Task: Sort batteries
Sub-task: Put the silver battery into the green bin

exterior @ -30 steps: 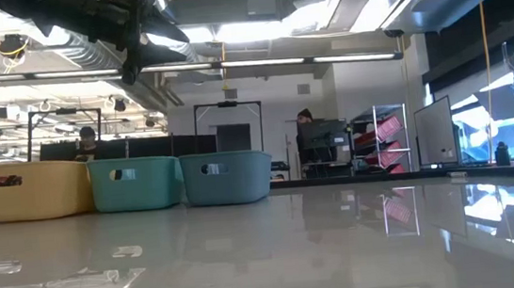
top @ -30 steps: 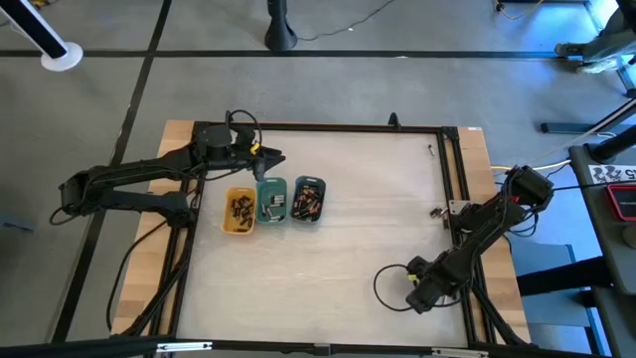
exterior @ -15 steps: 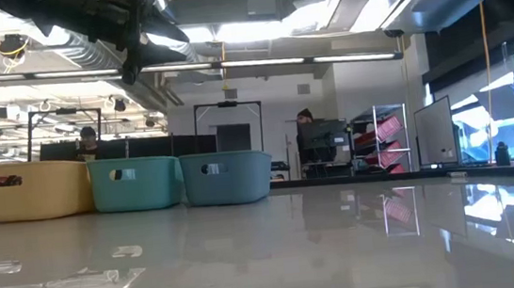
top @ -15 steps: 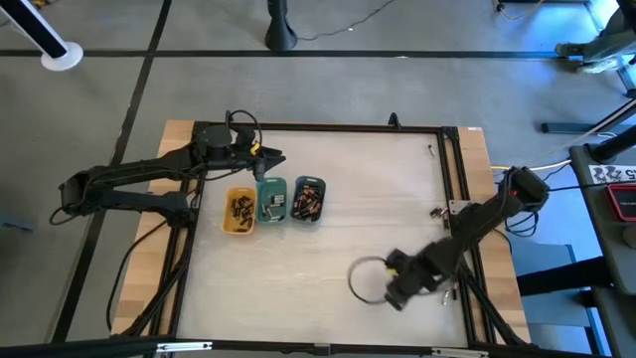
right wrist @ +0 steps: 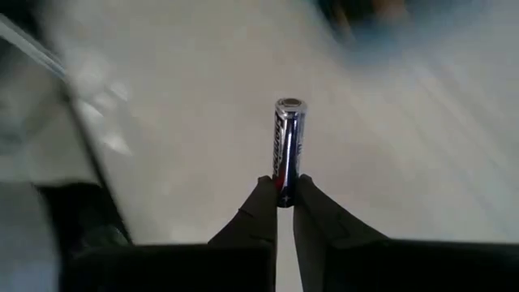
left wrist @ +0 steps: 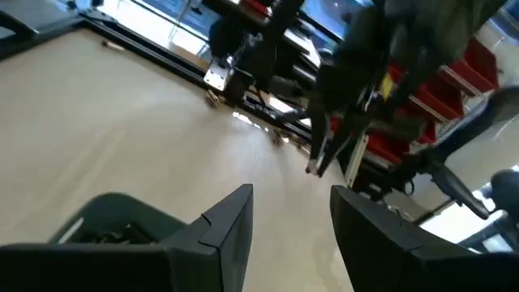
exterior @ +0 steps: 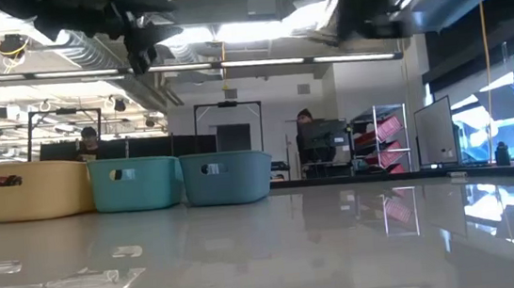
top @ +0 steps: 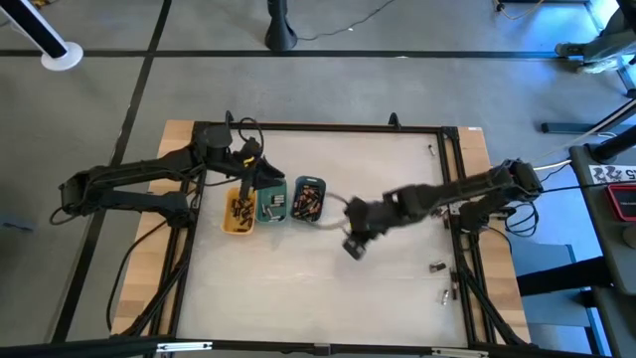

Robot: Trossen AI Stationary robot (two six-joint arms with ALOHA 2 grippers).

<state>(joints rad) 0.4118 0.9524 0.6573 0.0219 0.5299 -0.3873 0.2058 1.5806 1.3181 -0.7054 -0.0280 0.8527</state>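
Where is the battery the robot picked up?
The battery is pinched in the right gripper, above the bare table just right of the grey-blue tray.

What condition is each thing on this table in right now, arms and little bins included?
Right gripper: shut on a battery, above the table right of the bins.
Left gripper: open, holding nothing, above the green tray.
Yellow tray: upright, batteries inside.
Green tray: upright, some contents.
Grey-blue tray: upright, batteries inside.
Table: a few small loose items near its right edge.
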